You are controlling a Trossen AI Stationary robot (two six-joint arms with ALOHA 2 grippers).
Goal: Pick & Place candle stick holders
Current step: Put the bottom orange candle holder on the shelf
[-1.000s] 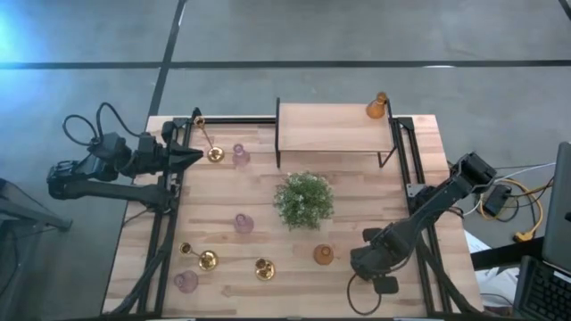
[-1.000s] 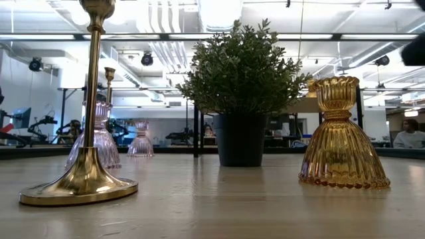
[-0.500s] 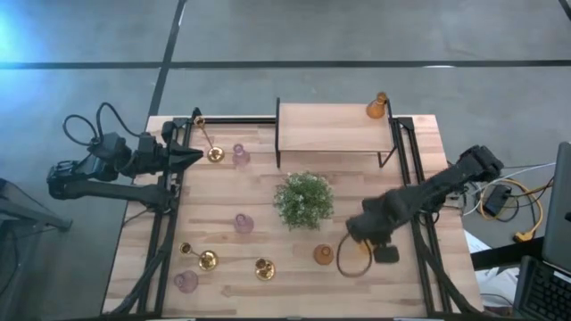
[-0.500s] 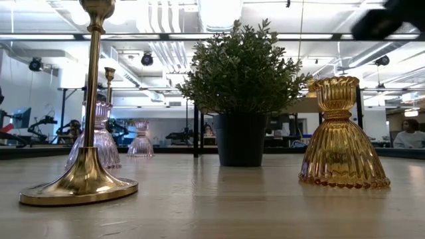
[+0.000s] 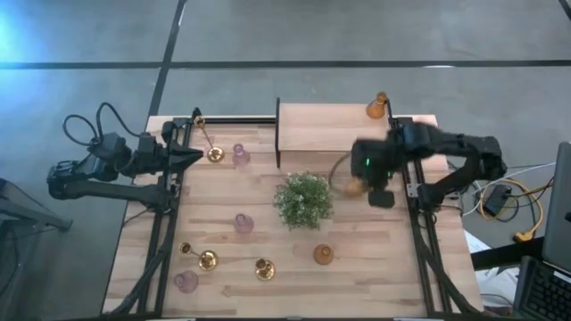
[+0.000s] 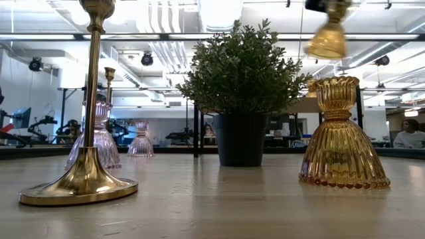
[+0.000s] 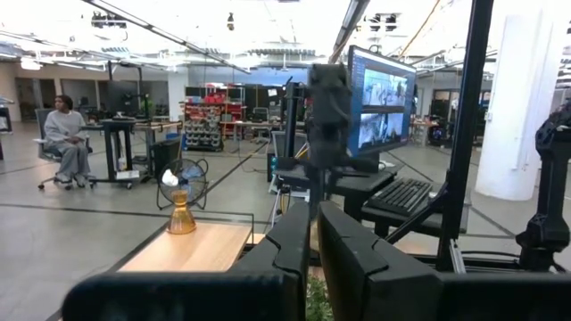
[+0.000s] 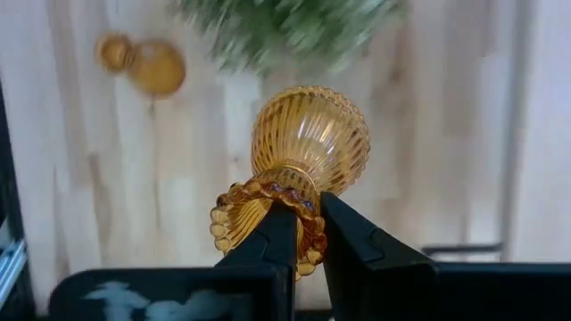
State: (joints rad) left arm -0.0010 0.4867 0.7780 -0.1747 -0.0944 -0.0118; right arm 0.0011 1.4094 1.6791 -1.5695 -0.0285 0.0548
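Note:
My right gripper point(image 5: 357, 183) hangs above the table between the plant and the shelf, shut on an amber glass candle stick holder point(image 8: 310, 138), which also shows high up in the low view point(image 6: 327, 36). A second amber holder point(image 5: 323, 255) stands on the table on its wide base, and a third point(image 5: 378, 107) stands on the shelf. Three brass holders point(image 5: 207, 143) point(image 5: 201, 257) point(image 5: 264, 268) and three pink holders point(image 5: 240, 156) point(image 5: 244, 223) point(image 5: 186, 282) stand on the table's left half. My left gripper point(image 7: 308, 241) waits shut at the left edge. My right gripper pinches the amber holder's scalloped top cup point(image 8: 308, 223) at its rim. One finger seems to sit inside the cup and the other outside. The fingers come steeply from above. The holder hangs below them, bell base point(image 8: 312, 134) down, clear of the table.
A bushy green plant point(image 5: 305, 198) in a dark pot stands mid-table, close beside the held holder. A wooden shelf point(image 5: 335, 129) on black legs stands at the far edge. Black rails point(image 5: 419, 232) run along both table sides. A person point(image 7: 67, 138) sits far off in the room.
My right gripper has risen and swung from the table's near right part toward the far edge, ending beside the shelf and tipping further downward. The amber holder has gone with it, lifted high above the table. The other holders have stayed put.

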